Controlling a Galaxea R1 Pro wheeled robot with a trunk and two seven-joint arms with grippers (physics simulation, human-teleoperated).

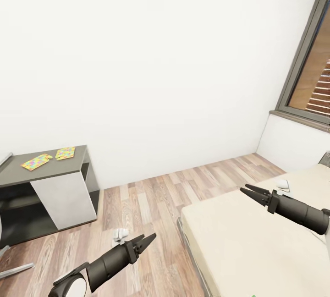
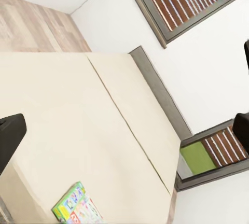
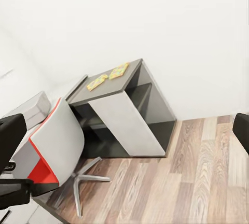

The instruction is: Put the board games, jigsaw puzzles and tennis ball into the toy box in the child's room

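Nearest the head camera, the left gripper hangs low over the wood-plank floor, its jaws spread in a narrow V and holding nothing. Just beside its jaws shows a small white part of the robot's own wrist.

Right gripper is extended over the bed, jaws slightly parted and empty. To the outer side of these jaws, a small white part of the robot's own wrist shows against the beige mattress.

Well ahead of the left jaws, the two jigsaw puzzles lie flat, just beside each other, on the dark grey surface of the cabinet section against the white wall. In the right wrist view the same puzzles show on that surface, with a grey and red swivel chair nearer the jaws.

In the left wrist view, one board game, a green-edged illustrated box, lies flat on the mattress, well apart from the grey headboard. A dark-framed window stands beyond the right jaws.
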